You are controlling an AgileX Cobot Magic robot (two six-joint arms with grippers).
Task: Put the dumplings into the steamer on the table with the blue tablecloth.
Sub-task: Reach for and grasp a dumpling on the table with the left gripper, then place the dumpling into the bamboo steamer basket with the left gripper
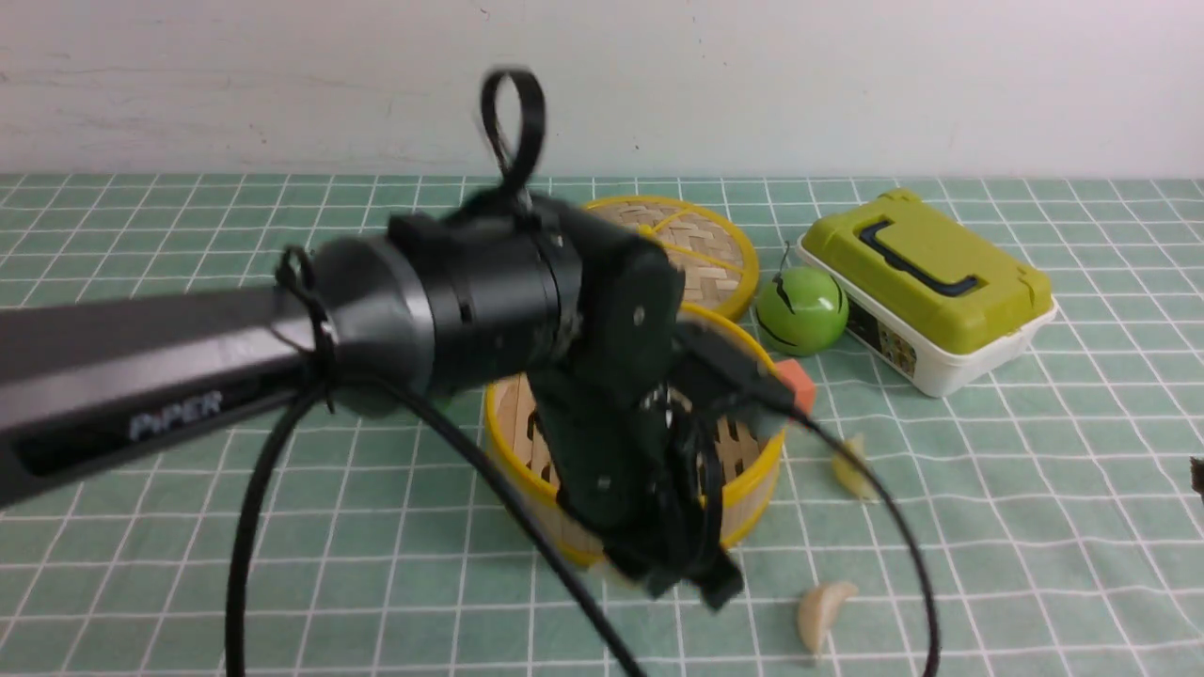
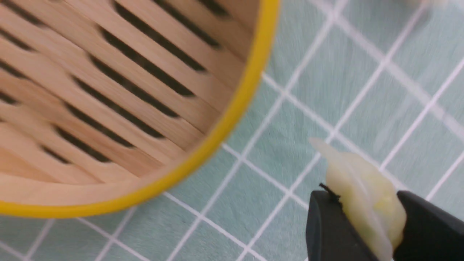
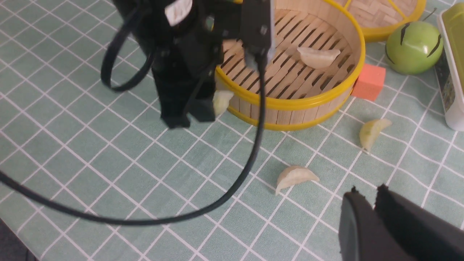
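Left gripper (image 2: 362, 194) pinching pale dumpling (image 2: 373, 210) just outside bamboo steamer (image 3: 290, 105), on its side toward the table's (image 1: 376, 602) near edge. Second dumpling (image 3: 318, 57) inside steamer; cream dumpling (image 3: 294, 177) and yellow-green dumpling (image 3: 372, 132) on checked cloth (image 3: 203, 203). Right gripper (image 3: 369, 194): nearly pressed together.

A plain off-white wall (image 1: 282, 85) ran across the whole back of the front view, marked by a few small dark specks and faint smudges. Soft, fairly even light fell on it. In the right wrist view, a dark grey surface (image 3: 11, 241) showed at one corner, its material unclear.
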